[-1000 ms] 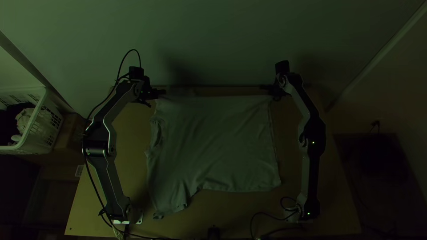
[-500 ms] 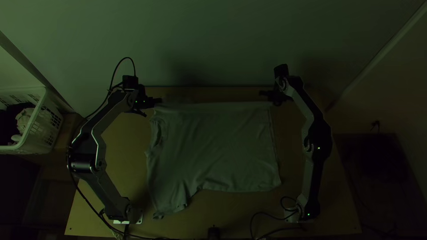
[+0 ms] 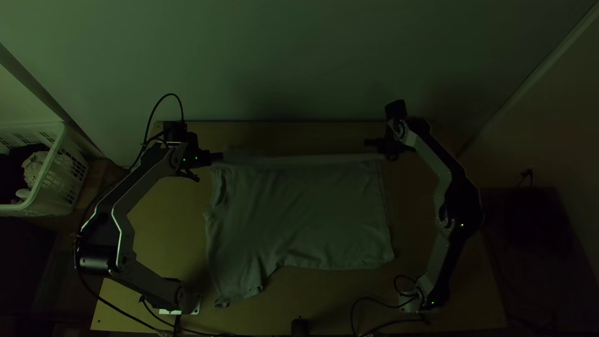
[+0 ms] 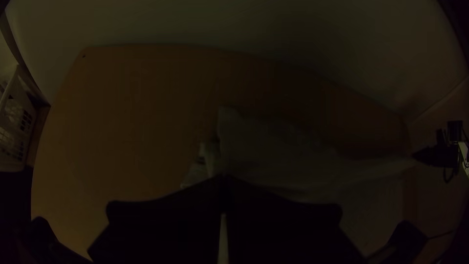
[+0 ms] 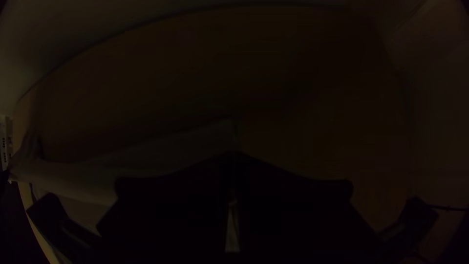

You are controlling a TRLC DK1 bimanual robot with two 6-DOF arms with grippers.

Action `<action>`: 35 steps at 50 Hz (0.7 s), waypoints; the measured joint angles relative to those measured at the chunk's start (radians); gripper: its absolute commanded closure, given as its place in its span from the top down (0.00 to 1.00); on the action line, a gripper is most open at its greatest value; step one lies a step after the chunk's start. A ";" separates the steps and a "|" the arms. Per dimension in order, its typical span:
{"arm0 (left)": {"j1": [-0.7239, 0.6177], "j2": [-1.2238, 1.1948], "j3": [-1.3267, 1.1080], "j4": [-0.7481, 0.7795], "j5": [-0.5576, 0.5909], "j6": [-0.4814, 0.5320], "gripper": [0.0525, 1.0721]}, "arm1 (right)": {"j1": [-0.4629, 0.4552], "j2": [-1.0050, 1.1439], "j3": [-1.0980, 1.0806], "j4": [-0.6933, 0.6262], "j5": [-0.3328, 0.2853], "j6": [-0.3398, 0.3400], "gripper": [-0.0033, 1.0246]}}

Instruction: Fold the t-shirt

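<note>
the t-shirt [image 3: 306, 215] lies across the table [image 3: 162, 224] between the two hands, its far edge drawn fairly straight from one to the other. the left hand [image 3: 218, 156] is closed on one far corner, the right hand [image 3: 368, 143] pinches the other. the rest spreads out, rumpled, from that edge toward the arms' bases.

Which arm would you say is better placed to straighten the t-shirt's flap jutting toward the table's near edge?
Left, I think: the flap lies on its side, near its base, though the left pincer must first release the t-shirt. The right pincer is farther away.
</note>
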 measured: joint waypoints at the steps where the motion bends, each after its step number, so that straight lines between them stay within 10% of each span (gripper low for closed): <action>1: 0.000 -0.008 -0.010 0.000 0.000 -0.002 0.02 | 0.001 -0.006 -0.011 0.003 0.000 0.000 0.03; 17: -0.013 -0.083 -0.151 0.053 0.000 -0.006 0.02 | 0.013 -0.108 -0.207 0.062 0.000 0.000 0.05; 26: -0.024 -0.093 -0.232 0.106 0.000 -0.013 0.05 | 0.023 -0.131 -0.289 0.066 0.000 0.000 0.74; 29: -0.028 -0.093 -0.252 0.117 0.000 -0.013 0.29 | 0.023 -0.133 -0.311 0.065 0.000 0.000 0.93; 35: -0.030 -0.093 -0.278 0.124 0.000 -0.013 0.97 | 0.021 -0.138 -0.341 0.064 -0.001 0.000 0.95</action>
